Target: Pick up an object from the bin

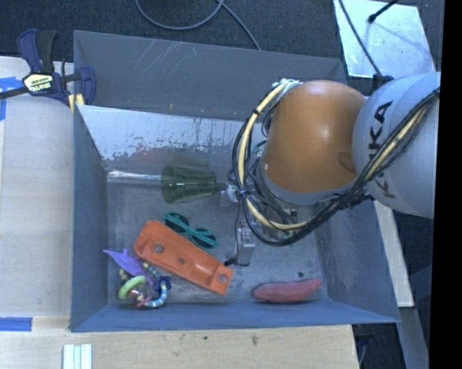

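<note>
My gripper (243, 253) hangs low in the bin's middle, under the arm's wrist, which hides most of it. Its tip sits just right of the orange flat plastic piece with holes (182, 259), close to that piece's right end. A small teal twisted thing (191, 229) lies just left of the gripper. A red sausage-shaped thing (286, 291) rests along the front wall, below and to the right of the gripper. Whether anything is in its grasp cannot be seen.
A green see-through cup (187, 183) lies on its side near the back wall. A purple star-shaped piece (127, 259) and a cluster of coloured rings (144, 289) sit in the front left corner. The arm's wrist and cables cover the bin's right half.
</note>
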`<control>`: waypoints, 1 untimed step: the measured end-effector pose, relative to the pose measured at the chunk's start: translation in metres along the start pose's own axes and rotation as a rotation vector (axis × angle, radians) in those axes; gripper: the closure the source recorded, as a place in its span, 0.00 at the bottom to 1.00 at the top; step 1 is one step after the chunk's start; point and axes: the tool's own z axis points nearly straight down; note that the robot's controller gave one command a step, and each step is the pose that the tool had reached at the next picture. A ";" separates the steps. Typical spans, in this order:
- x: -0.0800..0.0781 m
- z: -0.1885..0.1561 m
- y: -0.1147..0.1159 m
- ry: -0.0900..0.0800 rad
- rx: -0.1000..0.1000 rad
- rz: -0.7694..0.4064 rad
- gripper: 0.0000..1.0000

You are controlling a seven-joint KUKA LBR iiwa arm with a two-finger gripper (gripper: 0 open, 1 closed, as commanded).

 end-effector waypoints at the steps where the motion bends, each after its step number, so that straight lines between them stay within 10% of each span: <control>1: -0.005 0.039 0.019 -0.008 0.000 -0.066 0.00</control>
